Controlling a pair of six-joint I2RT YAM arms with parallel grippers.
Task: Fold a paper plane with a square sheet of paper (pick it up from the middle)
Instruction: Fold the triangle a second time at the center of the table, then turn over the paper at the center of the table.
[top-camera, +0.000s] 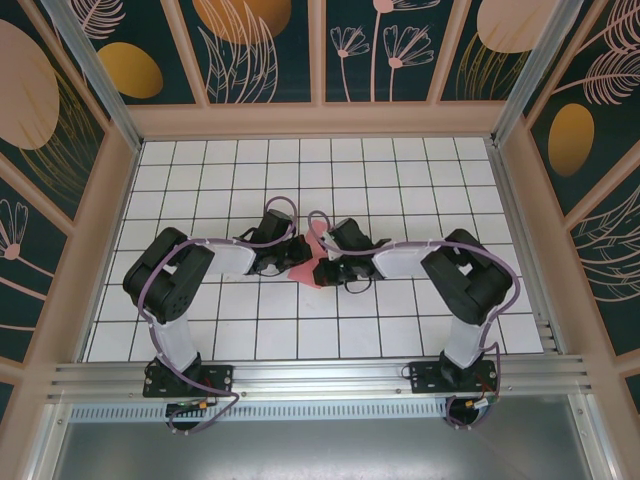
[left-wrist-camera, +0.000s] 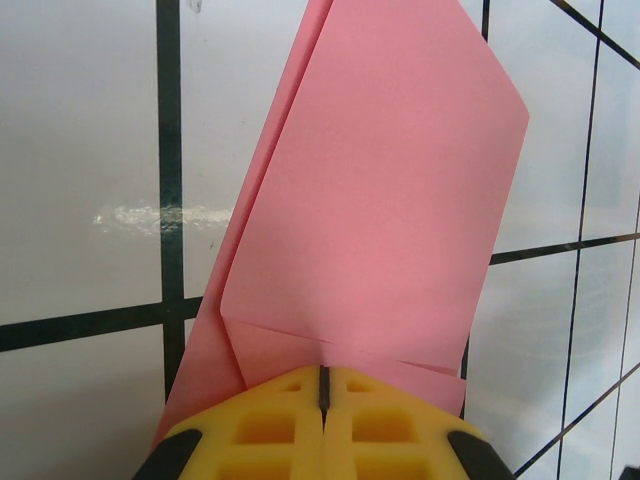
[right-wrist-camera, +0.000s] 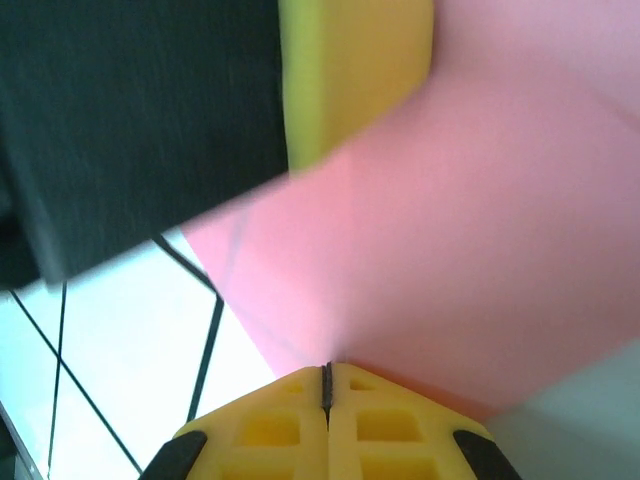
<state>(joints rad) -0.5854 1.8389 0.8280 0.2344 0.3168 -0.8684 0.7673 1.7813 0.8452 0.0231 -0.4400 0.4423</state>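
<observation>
The square sheet of paper (top-camera: 308, 268) is pink and folded into a narrow layered shape. It lies at the middle of the tiled table (top-camera: 200, 180), between both grippers. My left gripper (left-wrist-camera: 323, 385) is shut, and its yellow tips pinch the near end of the paper (left-wrist-camera: 380, 200), which lies flat with its flaps overlapping. My right gripper (right-wrist-camera: 326, 378) is shut on a raised part of the paper (right-wrist-camera: 470, 250), which rises close to the camera. The left gripper's yellow fingers hold the paper across from it. From above, the left gripper (top-camera: 292, 256) and right gripper (top-camera: 330, 264) almost touch.
The white tiled table has dark grid lines and is walled by patterned panels (top-camera: 260, 50) at the back and sides. An aluminium rail (top-camera: 320, 380) runs along the near edge, where both arm bases are bolted. Purple cables loop over each arm.
</observation>
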